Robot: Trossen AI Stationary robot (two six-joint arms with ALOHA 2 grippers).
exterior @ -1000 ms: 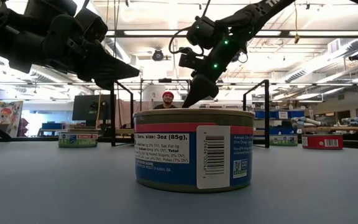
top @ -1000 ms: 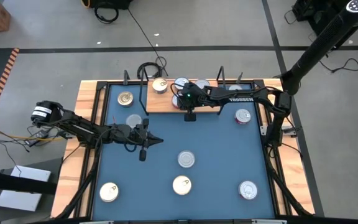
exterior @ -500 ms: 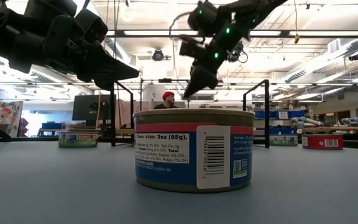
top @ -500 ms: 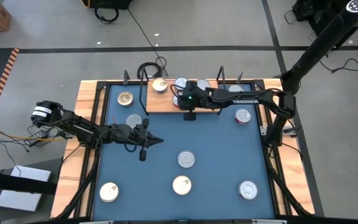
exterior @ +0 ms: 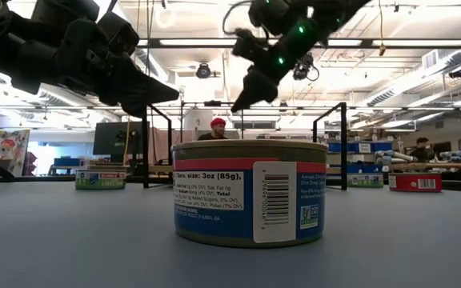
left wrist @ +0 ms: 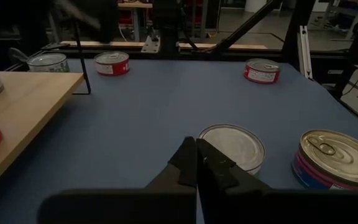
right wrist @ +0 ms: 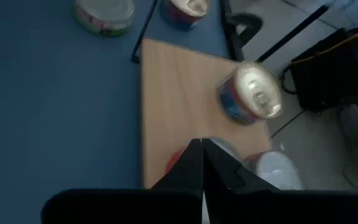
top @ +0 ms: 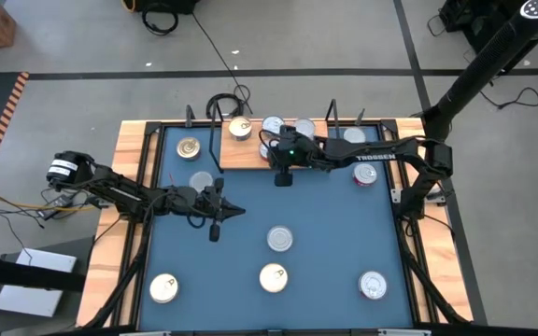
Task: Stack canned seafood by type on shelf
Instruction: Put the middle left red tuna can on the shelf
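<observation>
Blue tabletop (top: 325, 215), light-wood rails on both long sides.

Shelf (top: 250, 151): pale wood board at the far edge of the tabletop, black wire frames at its ends. It lies under and just behind the right jaws.

Right arm reaches in from the right side across the shelf. Right jaws (top: 282, 177) are pressed together, holding nothing, raised above the front edge of the shelf; in the low view (exterior: 241, 99) they hang high over the tabletop. Right wrist view: fingers (right wrist: 188, 163) closed to a point, board directly below.

Left arm comes in from the left rail. Left jaws (top: 215, 229) are closed and empty, hovering over the left half of the tabletop. Left wrist view: the closed tip (left wrist: 196, 163) hovers just short of the silver-topped can (left wrist: 232, 147).

Cans on the shelf: a gold-topped can (top: 240, 129) behind and to the left of the right jaws; a silver-topped one (top: 273, 124) just behind them; further cans under the right wrist, count cannot be told.

Cans on the tabletop:
- red-sided can (top: 365, 174), right of the right jaws
- gold can (top: 189, 147), off the shelf's left end
- silver can (top: 201, 181), close behind the left jaws
- silver can (top: 281, 239), centre, to the right of the left jaws
- gold can (top: 273, 277), near edge
- gold can (top: 163, 287), near left corner
- silver can (top: 373, 286), near right corner
</observation>
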